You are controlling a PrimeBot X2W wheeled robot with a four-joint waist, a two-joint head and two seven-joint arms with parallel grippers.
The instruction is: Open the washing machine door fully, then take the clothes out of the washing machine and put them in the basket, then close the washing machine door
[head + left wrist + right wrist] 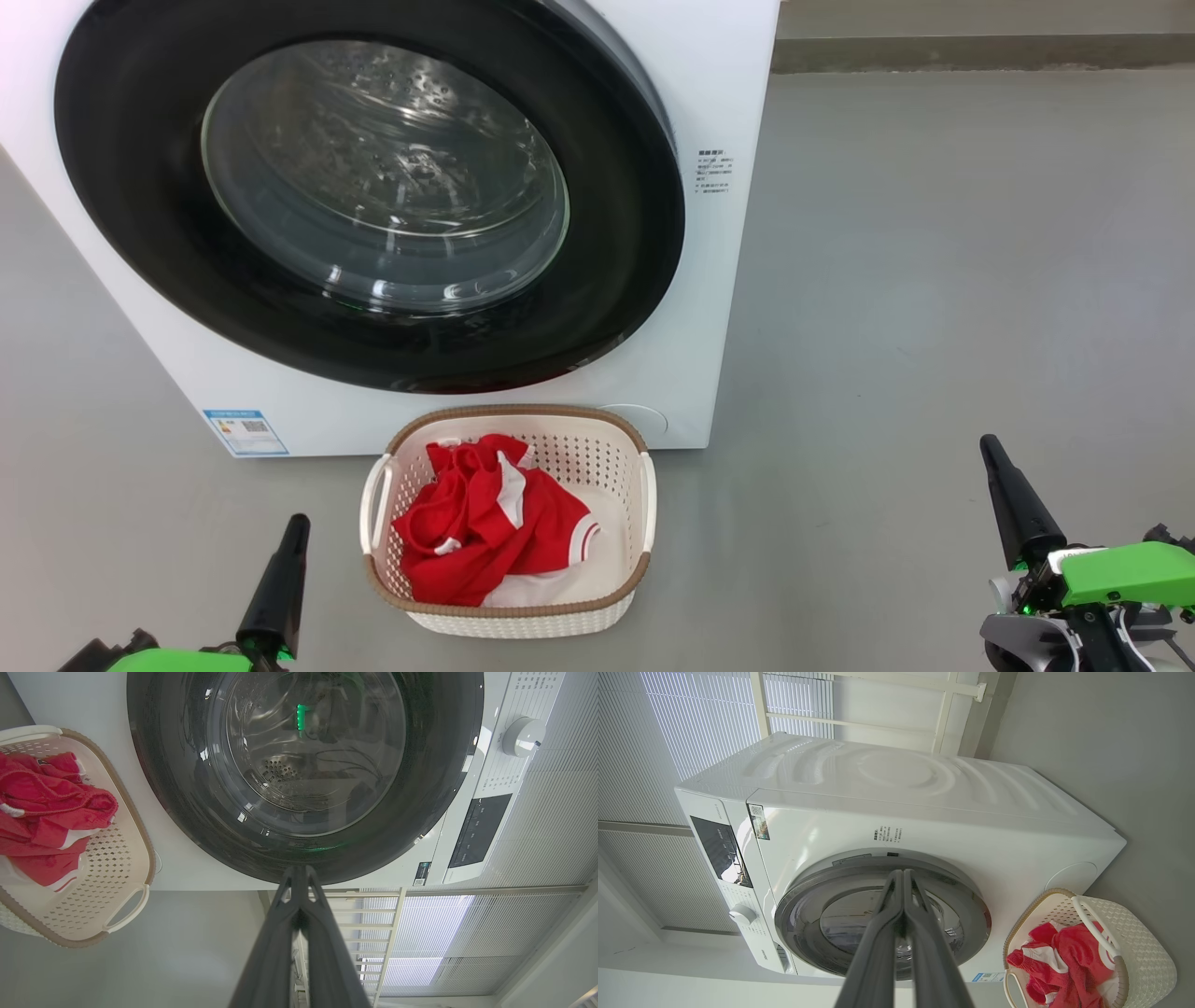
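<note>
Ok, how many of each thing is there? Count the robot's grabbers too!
Washing machine: 1
Basket: 1
Red clothes: 1
Grippers: 2 (left gripper, right gripper)
Total: 5

Soft daylight through blinds, glints on washing machine door

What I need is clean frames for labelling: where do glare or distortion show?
Head view: pale reflections streak the washing machine door; left wrist view: a green glint sits on its glass; right wrist view: the washing machine looks splayed by the wide lens, with bright blinds behind.
</note>
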